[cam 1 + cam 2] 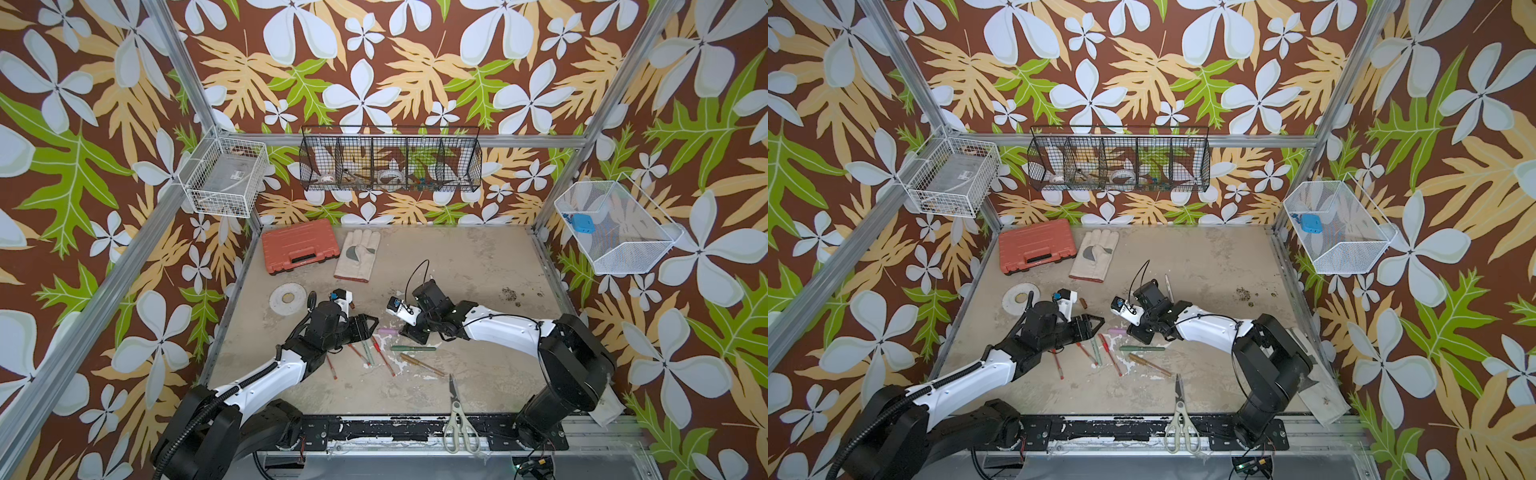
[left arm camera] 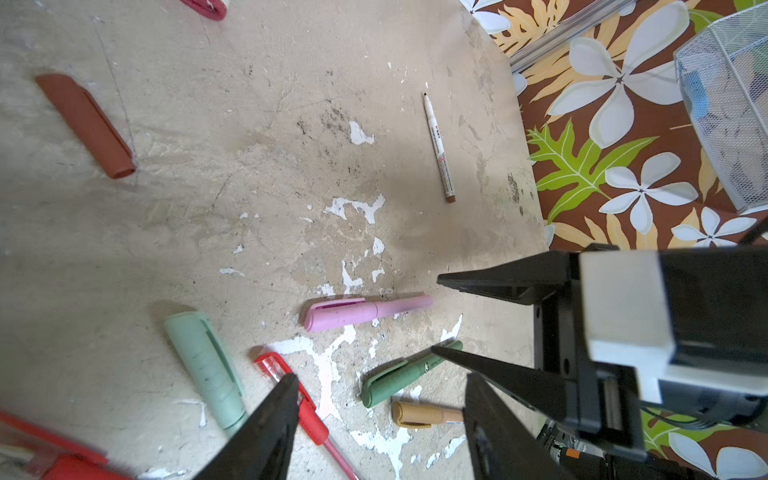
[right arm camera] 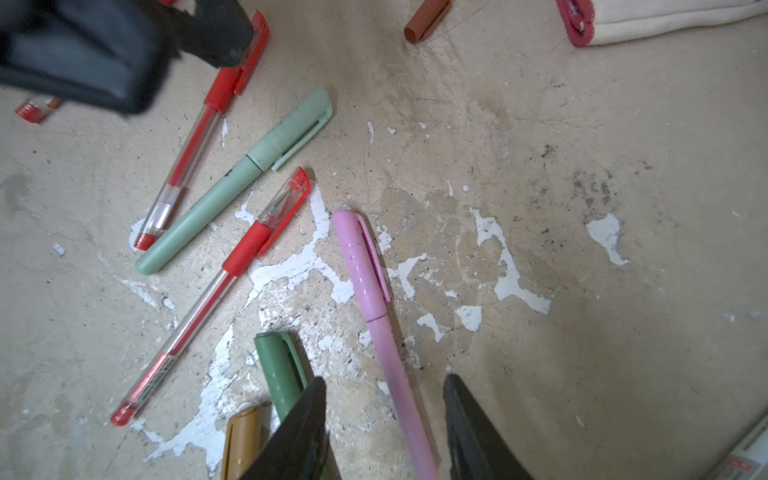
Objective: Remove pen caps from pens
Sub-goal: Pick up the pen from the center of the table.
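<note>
Scuffed beige tabletop (image 1: 478,266), paint flaked white, boxed in by leafy floral wallpaper (image 1: 374,83). Capped pens (image 1: 384,356) strewn near centre; brown cap (image 2: 85,124) loose farther back. Left gripper (image 2: 379,376) spread wide, empty, over them. Right gripper (image 3: 385,377) spread, straddling pink pen (image 3: 374,291).

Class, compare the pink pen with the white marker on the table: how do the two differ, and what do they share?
The pink pen has its cap on; the white marker shows a bare dark tip. The pink pen is thicker, the white marker slimmer. The pink pen's barrel end lies between the right gripper's open jaws; the white marker lies off on its own. Both lie flat on the table.
</note>
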Tool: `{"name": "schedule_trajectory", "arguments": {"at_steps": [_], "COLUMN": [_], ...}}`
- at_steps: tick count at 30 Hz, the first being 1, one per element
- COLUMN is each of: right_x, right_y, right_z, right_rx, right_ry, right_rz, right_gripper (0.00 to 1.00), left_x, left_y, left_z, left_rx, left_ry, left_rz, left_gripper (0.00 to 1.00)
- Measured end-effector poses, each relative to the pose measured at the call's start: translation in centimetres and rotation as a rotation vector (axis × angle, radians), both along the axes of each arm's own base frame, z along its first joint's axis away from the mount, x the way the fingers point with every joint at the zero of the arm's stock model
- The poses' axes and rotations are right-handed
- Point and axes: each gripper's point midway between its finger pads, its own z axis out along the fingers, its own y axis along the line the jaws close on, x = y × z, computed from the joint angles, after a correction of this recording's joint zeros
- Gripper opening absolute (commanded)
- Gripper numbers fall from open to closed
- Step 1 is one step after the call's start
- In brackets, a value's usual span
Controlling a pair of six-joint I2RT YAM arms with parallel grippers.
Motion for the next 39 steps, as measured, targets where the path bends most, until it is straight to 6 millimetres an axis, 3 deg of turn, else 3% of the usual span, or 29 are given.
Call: {"name": "schedule_trajectory", "arguments": {"at_steps": [7,8,9,10,14,28,31,33,39], "right_x": [0.7,0.7,0.7,0.6,0.2,0.0,0.0,0.0,-0.7], "right_y": [0.5,0.5,0.6,0.6,0.3,0.7,0.8,0.8,0.1], "right_z": [-2.1,-2.4,-2.7,-2.9,-3.7,-4.6,-4.7,-4.6,-3.7], "right_rx": [-0.052,-0.057,-0.063,-0.068,-0.089,-0.095,-0.088,-0.083,-0.074], "right_ry": [0.014,0.02,0.029,0.035,0.06,0.09,0.085,0.081,0.082], "right_rz": [0.027,0.031,0.036,0.042,0.051,0.078,0.079,0.079,0.065], "right_gripper": [0.46,0.43,0.31,0.27,0.31,0.23,0.15,0.1,0.09], "left_x": [-0.1,-0.1,-0.1,-0.2,-0.2,0.0,0.1,0.2,0.9], "left_y": [0.1,0.1,0.1,0.1,0.1,0.0,0.0,0.1,0.4], "left_z": [0.1,0.1,0.0,-0.1,-0.1,-0.3,-0.2,-0.1,0.3], "left_rx": [-0.002,-0.001,0.001,0.003,0.008,0.013,0.013,0.016,0.024], "left_ry": [0.0,0.001,0.005,0.007,0.012,0.02,0.015,0.013,-0.003], "left_rz": [0.002,0.002,0.002,0.001,0.0,0.0,0.004,0.011,0.044], "left_gripper": [0.64,0.63,0.63,0.63,0.64,0.65,0.67,0.69,0.7]}}
